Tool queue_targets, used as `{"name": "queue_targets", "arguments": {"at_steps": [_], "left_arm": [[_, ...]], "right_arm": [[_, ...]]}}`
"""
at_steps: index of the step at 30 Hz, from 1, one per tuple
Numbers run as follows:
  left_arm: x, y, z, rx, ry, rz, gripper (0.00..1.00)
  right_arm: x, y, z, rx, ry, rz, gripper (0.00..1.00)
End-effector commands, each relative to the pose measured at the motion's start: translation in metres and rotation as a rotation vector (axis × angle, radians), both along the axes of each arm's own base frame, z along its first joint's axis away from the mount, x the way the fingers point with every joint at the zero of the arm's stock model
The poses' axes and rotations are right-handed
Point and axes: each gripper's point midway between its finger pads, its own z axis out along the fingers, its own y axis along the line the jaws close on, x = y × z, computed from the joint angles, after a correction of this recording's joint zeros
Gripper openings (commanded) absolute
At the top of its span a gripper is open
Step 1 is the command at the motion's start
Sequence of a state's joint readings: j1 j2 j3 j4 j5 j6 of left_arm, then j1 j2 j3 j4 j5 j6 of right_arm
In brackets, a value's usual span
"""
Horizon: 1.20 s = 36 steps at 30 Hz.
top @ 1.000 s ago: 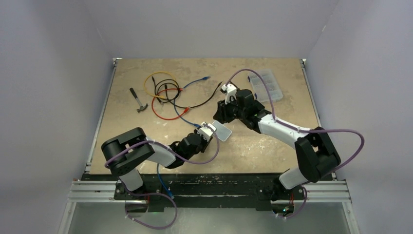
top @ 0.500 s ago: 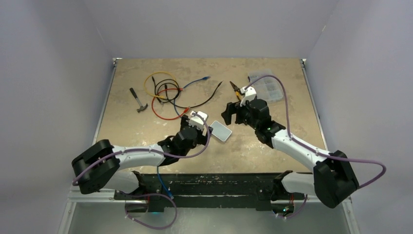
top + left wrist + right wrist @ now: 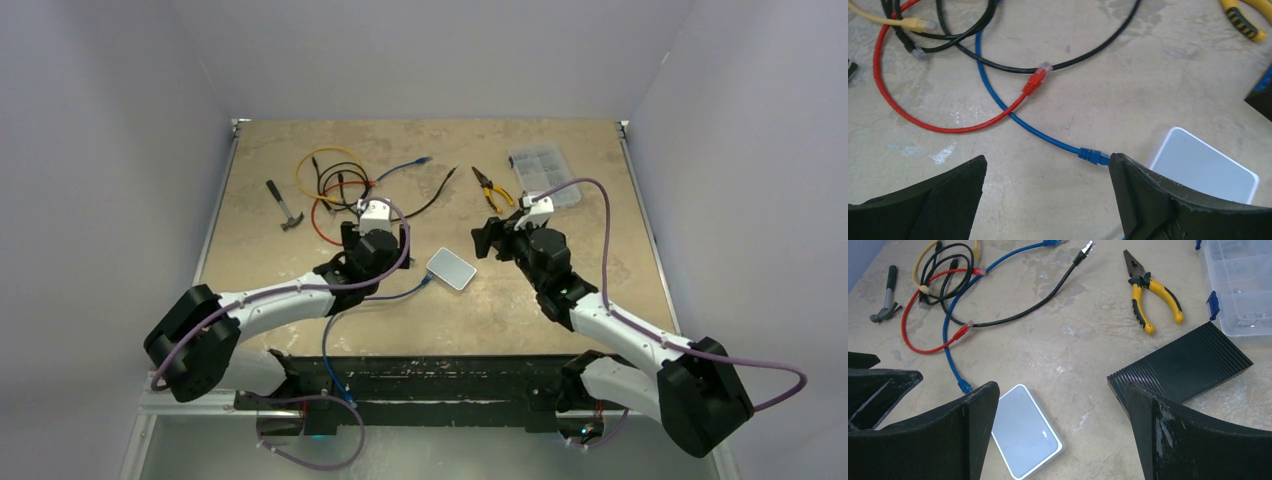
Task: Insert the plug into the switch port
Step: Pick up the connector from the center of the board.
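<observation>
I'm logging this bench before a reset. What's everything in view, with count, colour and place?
switch: 1, white, table centre
blue cables: 2, blue, plugs just left of switch
red cable: 1, red, far-left tangle
yellow cable: 1, yellow, same tangle
black cables: count unclear, black, same tangle
hammer: 1, dark, far left
pliers: 1, yellow handles, far centre
organiser box: 1, clear, blue latches, far right
ribbed box: 1, black, before organiser box
left end effector: 1, black, open, left of switch
right end effector: 1, black, open, right of switch
</observation>
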<state>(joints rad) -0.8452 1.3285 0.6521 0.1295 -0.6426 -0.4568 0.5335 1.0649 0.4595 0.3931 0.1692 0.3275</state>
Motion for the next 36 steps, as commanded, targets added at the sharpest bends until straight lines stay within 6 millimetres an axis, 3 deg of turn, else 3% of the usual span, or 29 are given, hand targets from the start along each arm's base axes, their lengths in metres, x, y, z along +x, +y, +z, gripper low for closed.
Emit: {"name": "queue_targets", "arguments": {"at_steps": [1,5,9,13,18,31,36], "left_arm": [[0.022,0.013,-0.004,-0.039,0.051,0.107,0.91],[0.047,0.021,-0.008,0.005,0.074,0.113,0.9],[0.076,0.03,-0.027,0.007,0.142,0.093,0.87],[0.095,0.021,-0.045,-0.017,0.208,0.023,0.82],[0.103,0.013,-0.059,-0.002,0.246,-0.017,0.71],[0.108,0.012,-0.083,0.044,0.293,-0.054,0.24],[0.109,0.017,-0.064,0.056,0.262,-0.039,0.0]], "right_arm": [[0.008,-0.008,0.019,0.062,-0.081,-0.069,0.98],[0.007,-0.008,0.019,0.069,-0.092,-0.067,0.97],[0.008,-0.008,0.016,0.054,-0.082,-0.069,0.97],[0.009,-0.008,0.014,0.047,-0.08,-0.072,0.96],[0.012,-0.004,0.009,0.037,-0.063,-0.055,0.96],[0.015,-0.001,0.0,0.015,-0.035,-0.047,0.96],[0.016,0.0,-0.003,0.01,-0.029,-0.047,0.96]]}}
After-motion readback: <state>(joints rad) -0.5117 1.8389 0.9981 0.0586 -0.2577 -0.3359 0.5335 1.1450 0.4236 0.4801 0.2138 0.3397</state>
